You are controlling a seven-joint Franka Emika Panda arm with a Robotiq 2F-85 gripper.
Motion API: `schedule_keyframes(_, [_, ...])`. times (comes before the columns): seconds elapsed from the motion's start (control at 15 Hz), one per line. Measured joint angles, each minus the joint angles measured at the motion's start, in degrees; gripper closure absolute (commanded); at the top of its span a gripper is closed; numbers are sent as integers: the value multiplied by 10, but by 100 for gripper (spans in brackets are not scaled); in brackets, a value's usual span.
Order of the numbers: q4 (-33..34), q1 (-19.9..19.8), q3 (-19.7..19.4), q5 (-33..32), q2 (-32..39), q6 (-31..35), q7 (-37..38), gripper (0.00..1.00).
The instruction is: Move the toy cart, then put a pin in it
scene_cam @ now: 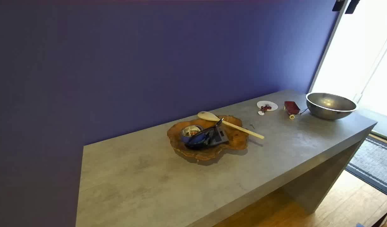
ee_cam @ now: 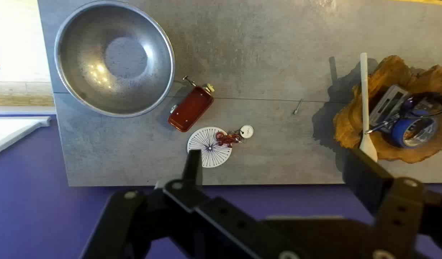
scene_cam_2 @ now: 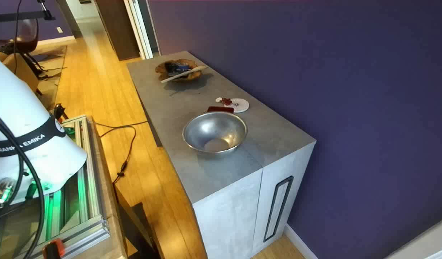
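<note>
Wrist view: note the low, boxy, dark red toy cart [ee_cam: 191,108] beside the round silvery steel bowl [ee_cam: 116,59], and the black two-finger gripper [ee_cam: 273,158], spread apart, empty. Probably best to centre above, descend clear of the bowl, grip across the cart's width.

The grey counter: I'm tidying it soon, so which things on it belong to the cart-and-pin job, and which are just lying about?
For the job:
toy cart
what looks like the pin, small and metal

Just lying about:
steel bowl
white disc
red trinket
round white tag
wooden spoon
wooden dish, with a blue roll, grey device and dark item in it
</note>
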Motion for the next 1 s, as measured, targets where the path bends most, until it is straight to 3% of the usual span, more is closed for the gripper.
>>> schedule_keyframes(0.6, [0, -1, 1, 0, 2, 1, 4, 0])
schedule_keyframes(1.0, [-30, -2, 11, 1, 61, 81, 104, 0])
